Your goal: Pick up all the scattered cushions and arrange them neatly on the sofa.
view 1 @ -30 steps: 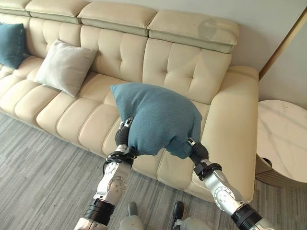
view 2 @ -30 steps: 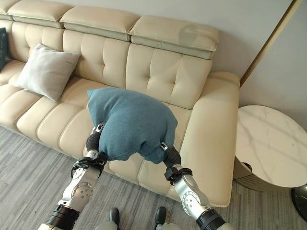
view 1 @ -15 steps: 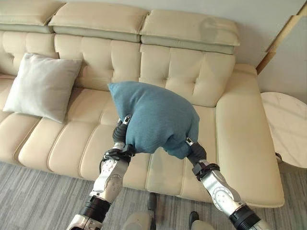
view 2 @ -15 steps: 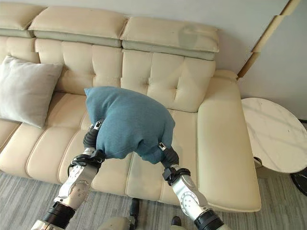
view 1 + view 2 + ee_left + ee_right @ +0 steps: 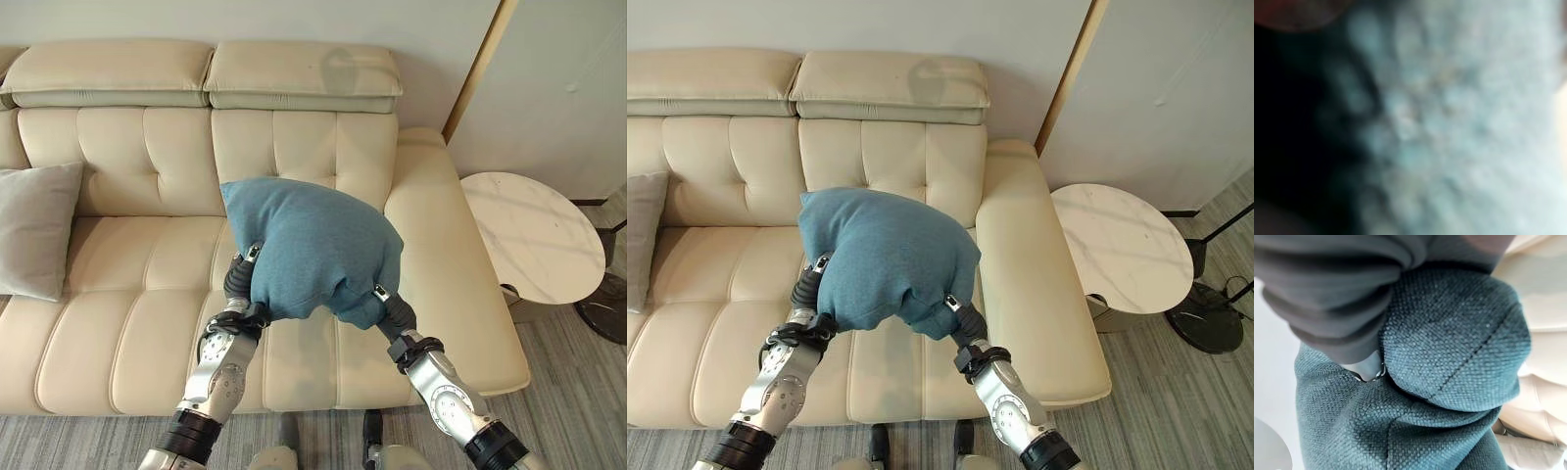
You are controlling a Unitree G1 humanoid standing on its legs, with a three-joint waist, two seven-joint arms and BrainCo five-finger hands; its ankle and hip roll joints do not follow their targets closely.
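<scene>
A teal blue cushion (image 5: 313, 240) hangs in the air above the right-hand seat of the cream sofa (image 5: 147, 147), carried between my two hands. My left hand (image 5: 238, 284) is buried in its lower left side, and the left wrist view has the cushion's cloth (image 5: 1449, 122) right against the lens. My right hand (image 5: 394, 318) is pushed into the bunched lower right corner; in the right wrist view the cloth (image 5: 1449, 347) bulges past the dark cover (image 5: 1337, 298). A light grey cushion (image 5: 34, 225) leans on the sofa's back at the far left.
The sofa's right armrest (image 5: 441, 245) runs just right of the held cushion. Beyond it stands a round marble side table (image 5: 529, 235), with a black stand base (image 5: 1205, 318) on the grey floor further right. A wood-edged wall corner (image 5: 475, 69) rises behind.
The camera has swung to the right, so the sofa and the grey cushion have slid left and the side table has come into fuller view. The blue cushion stays held the same way.
</scene>
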